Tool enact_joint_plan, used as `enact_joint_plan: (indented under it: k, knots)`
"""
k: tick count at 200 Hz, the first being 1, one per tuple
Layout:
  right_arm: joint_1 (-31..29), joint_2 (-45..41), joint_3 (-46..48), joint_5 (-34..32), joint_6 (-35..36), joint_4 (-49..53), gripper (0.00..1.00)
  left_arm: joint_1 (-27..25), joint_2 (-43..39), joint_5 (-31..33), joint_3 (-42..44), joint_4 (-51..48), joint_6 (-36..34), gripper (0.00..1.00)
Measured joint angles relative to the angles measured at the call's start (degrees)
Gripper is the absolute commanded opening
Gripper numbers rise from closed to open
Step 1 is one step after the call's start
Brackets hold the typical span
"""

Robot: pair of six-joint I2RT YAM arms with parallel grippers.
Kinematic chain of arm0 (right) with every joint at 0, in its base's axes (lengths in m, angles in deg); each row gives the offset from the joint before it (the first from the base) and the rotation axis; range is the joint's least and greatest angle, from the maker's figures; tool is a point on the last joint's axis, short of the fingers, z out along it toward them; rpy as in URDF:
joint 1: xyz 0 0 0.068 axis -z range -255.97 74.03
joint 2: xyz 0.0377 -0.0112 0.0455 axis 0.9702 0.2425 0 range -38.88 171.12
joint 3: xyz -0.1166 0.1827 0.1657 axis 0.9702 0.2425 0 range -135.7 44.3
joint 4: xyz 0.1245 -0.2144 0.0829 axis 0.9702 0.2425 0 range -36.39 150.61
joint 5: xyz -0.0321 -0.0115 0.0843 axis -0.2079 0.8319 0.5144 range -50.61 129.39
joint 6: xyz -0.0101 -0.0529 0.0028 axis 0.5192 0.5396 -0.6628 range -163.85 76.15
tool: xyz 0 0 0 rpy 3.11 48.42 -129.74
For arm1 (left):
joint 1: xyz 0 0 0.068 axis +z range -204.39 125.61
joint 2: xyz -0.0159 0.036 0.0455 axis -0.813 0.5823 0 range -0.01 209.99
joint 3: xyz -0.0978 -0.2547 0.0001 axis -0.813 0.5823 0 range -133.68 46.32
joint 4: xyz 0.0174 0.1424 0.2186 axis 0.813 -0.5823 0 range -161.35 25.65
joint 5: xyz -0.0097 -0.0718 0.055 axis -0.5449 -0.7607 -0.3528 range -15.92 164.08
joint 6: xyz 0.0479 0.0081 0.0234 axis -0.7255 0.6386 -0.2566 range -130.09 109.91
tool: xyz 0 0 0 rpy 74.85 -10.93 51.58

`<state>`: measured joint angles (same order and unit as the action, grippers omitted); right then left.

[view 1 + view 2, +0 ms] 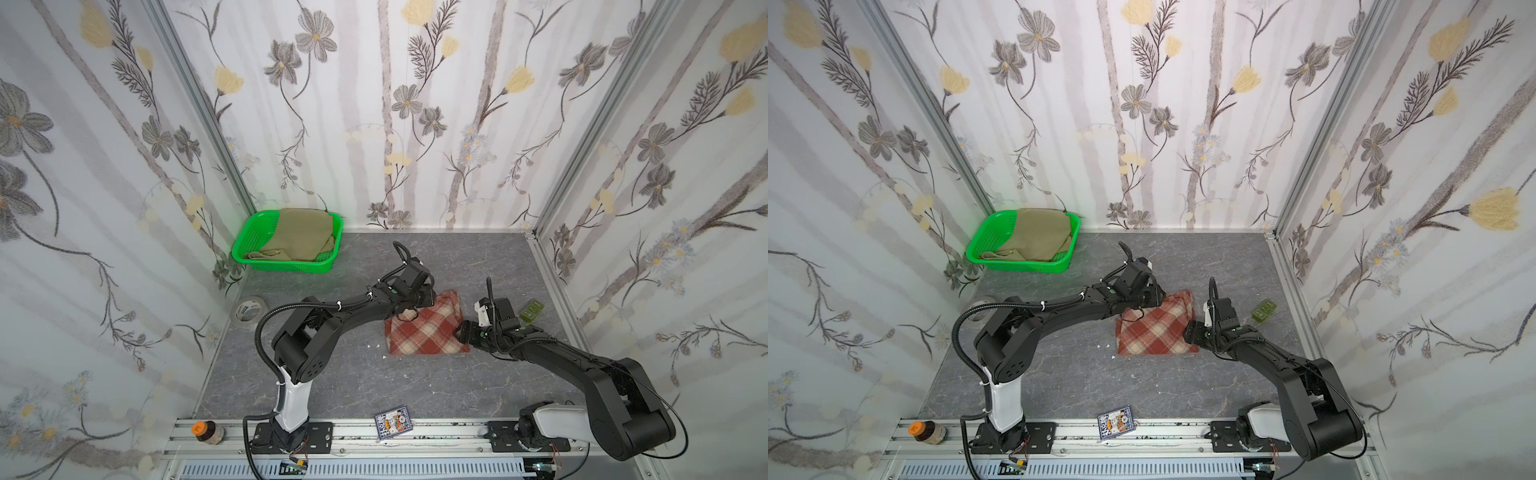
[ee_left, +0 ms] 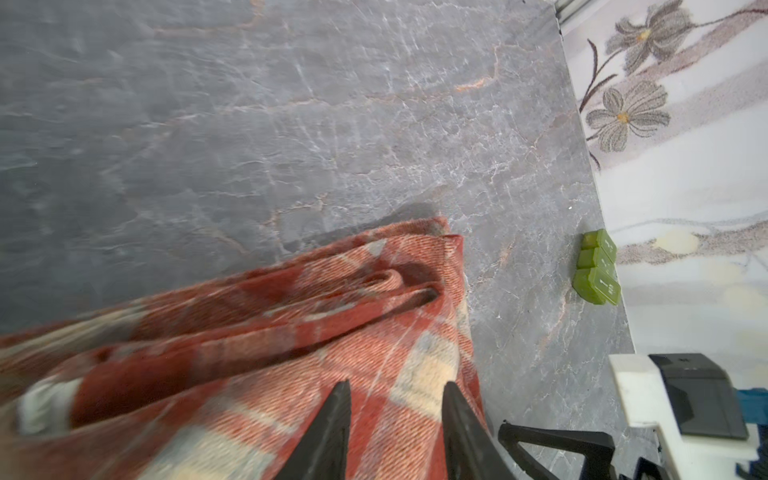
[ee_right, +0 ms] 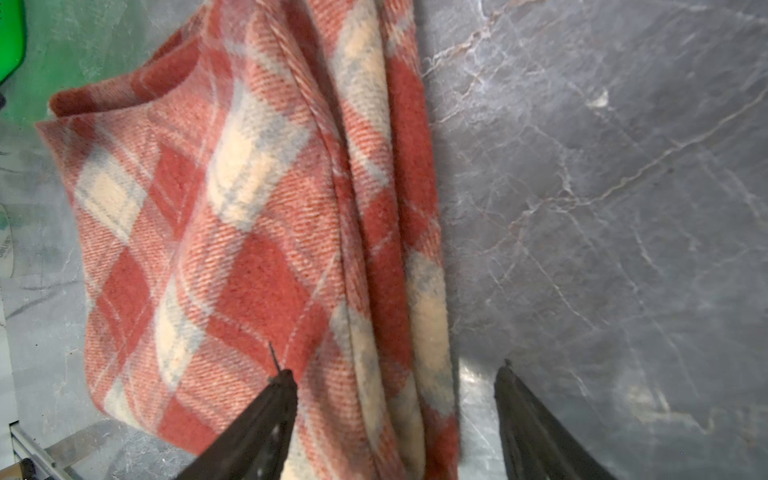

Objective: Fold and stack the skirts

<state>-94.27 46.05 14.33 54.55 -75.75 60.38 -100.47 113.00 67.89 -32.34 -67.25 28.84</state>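
My right gripper [image 3: 395, 370] open, left gripper [image 2: 397, 384] ajar (grip unclear), plaid skirt [image 1: 424, 328] lies folded; khaki skirt [image 1: 299, 232] waits at ten o'clock.

Readable text, this frame:
- Green pill box [image 2: 597, 268]: the lid of one end compartment carries a white "1" with a small word under it, too blurred for me to read. The marks on the other lids are unclear.
- Tape roll [image 1: 248, 313]: dark print on the inner core, illegible.
- Card pack [image 1: 392, 424] on the front rail: blue printed face, no words I can make out.
- Bottle [image 1: 209, 431]: label unreadable.
- Plaid skirt [image 2: 291, 353]: one white patch, blurred, with no legible lettering.
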Motion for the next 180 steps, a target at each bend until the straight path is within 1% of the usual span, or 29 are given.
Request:
enact_joint_plan:
  k: [32, 65, 93, 108, 141, 164, 180]
  knots:
    - [0.46, 1.77, -0.74, -0.11, 0.0, -2.29, 0.75, -0.2, 1.77, -1.55, 0.22, -0.11, 0.09, 0.37]
    - [1.29, 6.36, -4.28, 0.15, 1.01, -2.78, 0.73, -0.28, 0.44, -2.97, 3.67, -0.33, 0.35, 0.38]
    - [2.27, 10.36, -6.45, 1.44, 2.49, -5.88, 0.71, -0.48, -0.09, -3.82, 6.75, -0.04, 0.68, 0.37]
    - [2.38, 11.93, -7.3, 2.45, 2.93, -7.3, 0.68, -0.63, 0.17, -4.07, 7.3, -0.26, 0.94, 0.36]
    - [2.54, 15.08, -8.72, 4.42, 3.56, -10.14, 0.58, -0.79, 1.38, -4.02, 7.61, 0.07, 1.57, 0.36]
    - [2.54, 15.76, -8.63, 5.38, 3.93, -11.32, 0.58, -0.79, 1.75, -4.07, 7.61, 0.61, 1.75, 0.36]
    - [2.54, 15.63, -7.93, 5.73, 3.98, -12.15, 0.61, -0.79, 2.08, -4.09, 7.61, 1.11, 1.77, 0.36]
